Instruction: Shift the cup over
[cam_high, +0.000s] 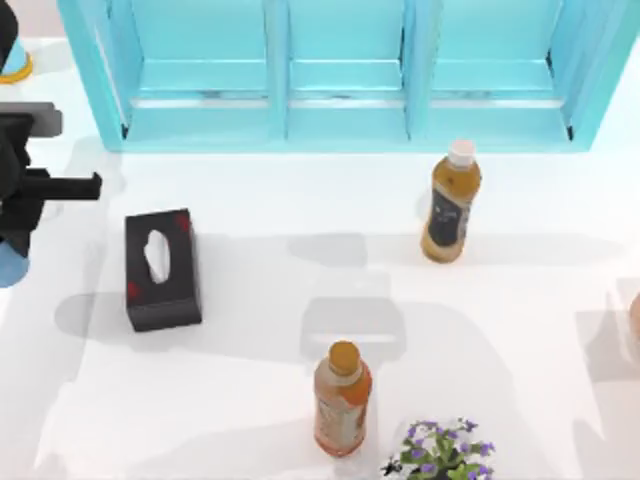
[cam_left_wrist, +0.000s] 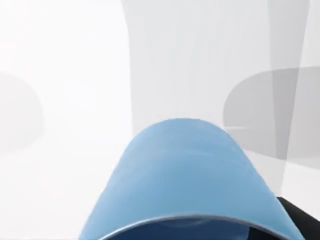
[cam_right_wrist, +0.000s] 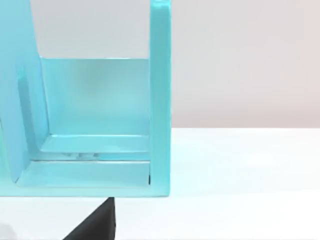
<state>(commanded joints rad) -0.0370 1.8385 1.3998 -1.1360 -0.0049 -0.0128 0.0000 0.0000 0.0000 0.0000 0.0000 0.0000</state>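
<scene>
The left arm sits at the far left edge of the table (cam_high: 300, 200) in the top view, its dark gripper (cam_high: 20, 215) over the blue cup (cam_high: 12, 268), of which a small piece of wall peeks out just below the black hardware. In the left wrist view the cup (cam_left_wrist: 185, 175) is seen very close, its rim nearest the camera and its tapered body running away toward the closed base, so its long axis lies along the camera's line of sight. Whether the left gripper is clenched on the cup or released cannot be told.

The right arm's state cannot be told either; its wrist view looks at the end of the turquoise shelf unit (cam_right_wrist: 160, 100).

A black tissue box (cam_high: 162, 268) lies left of centre. One tea bottle with a white cap (cam_high: 452, 205) stands right of centre, its dark label unreadable. An orange-capped tea bottle (cam_high: 342, 400) stands near the front edge, beside a purple-flowered plant (cam_high: 440, 452); its label cannot be read.
</scene>
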